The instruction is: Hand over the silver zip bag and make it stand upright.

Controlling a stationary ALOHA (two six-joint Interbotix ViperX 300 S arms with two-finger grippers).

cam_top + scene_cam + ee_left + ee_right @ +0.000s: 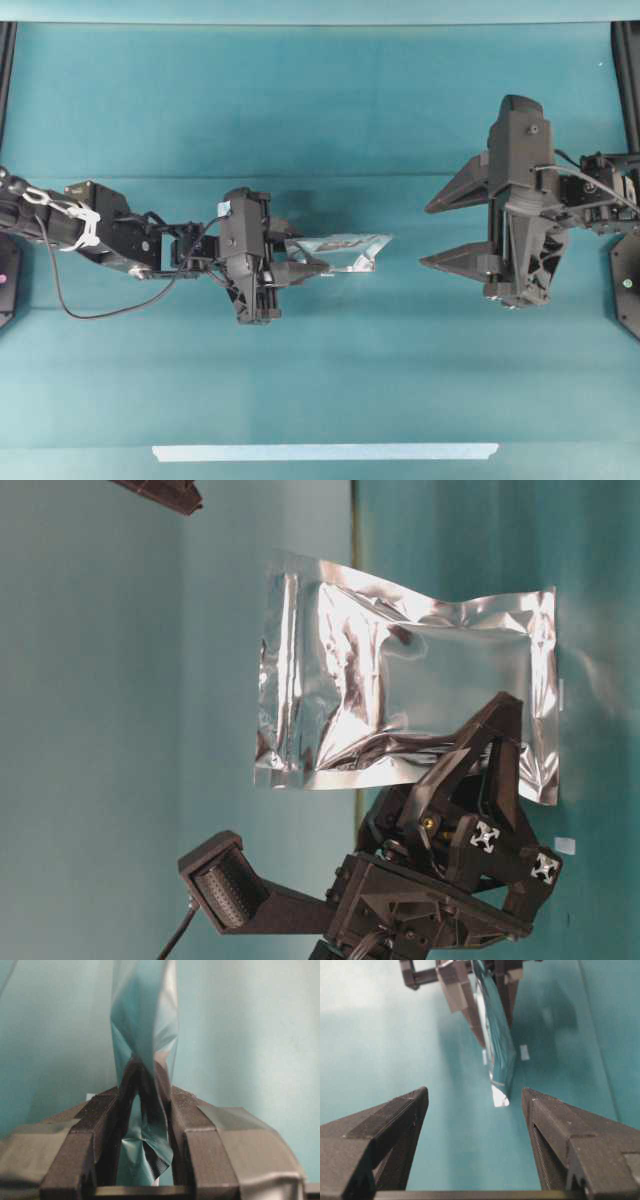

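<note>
The silver zip bag (345, 252) is a crinkled foil pouch held on the teal table, standing on edge. My left gripper (315, 267) is shut on its left end. In the left wrist view the foil (145, 1020) rises from between the two pads (102, 1110). The table-level view shows the bag's broad face (400, 700) with the left fingers (480, 750) clamped on one side edge. My right gripper (425, 236) stands wide open to the right of the bag's free end, apart from it. In the right wrist view the right gripper (475, 1092) is empty and the bag's edge (497, 1045) lies just ahead.
A long pale tape strip (325, 452) lies along the table's front edge. A tiny white marker (524, 1052) sits on the cloth beside the bag. Dark arm bases stand at the far left (5, 280) and far right (628, 280).
</note>
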